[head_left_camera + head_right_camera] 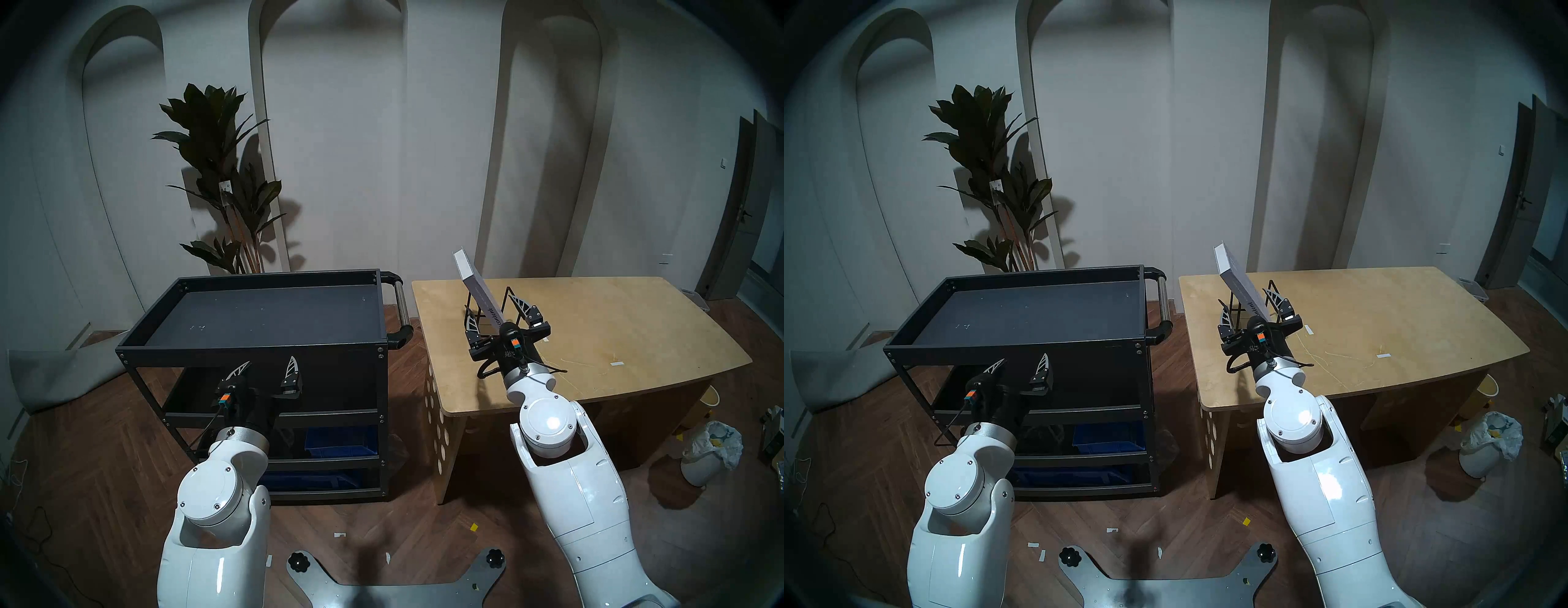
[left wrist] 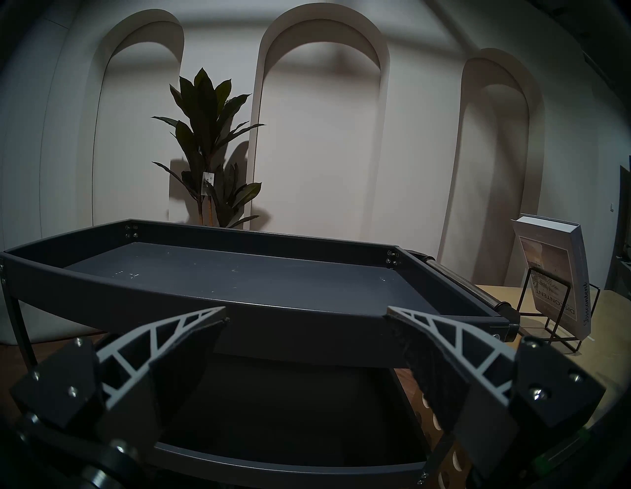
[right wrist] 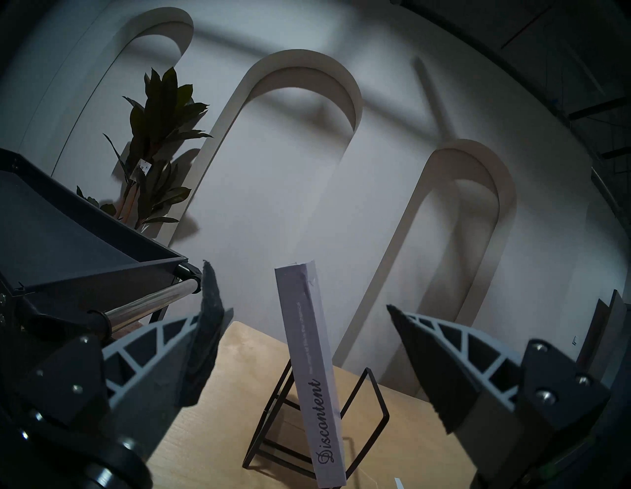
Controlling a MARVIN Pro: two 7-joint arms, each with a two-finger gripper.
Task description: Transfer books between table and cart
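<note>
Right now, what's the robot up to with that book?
The right gripper is open around the book, which stands tilted in a wire rack on the table, not yet gripped. The left gripper hangs open in front of the cart, holding nothing. No book shows on the cart's top tray.

Pale grey-lavender book [image 3: 309, 368] with white page edges and dark script lettering down the spine. Black wire rack [image 3: 362, 409]. Light plywood table [image 1: 615, 322], round pale holes dotting its left side panel. Black cart [image 1: 263, 314], flat dark grey tray floor, chrome-grey push bar; blue bins [image 1: 339, 441] on lower shelves. Dark green plant [image 1: 220, 170] at far left, against off-white wall. Brown herringbone floor [image 1: 106, 467].
</note>
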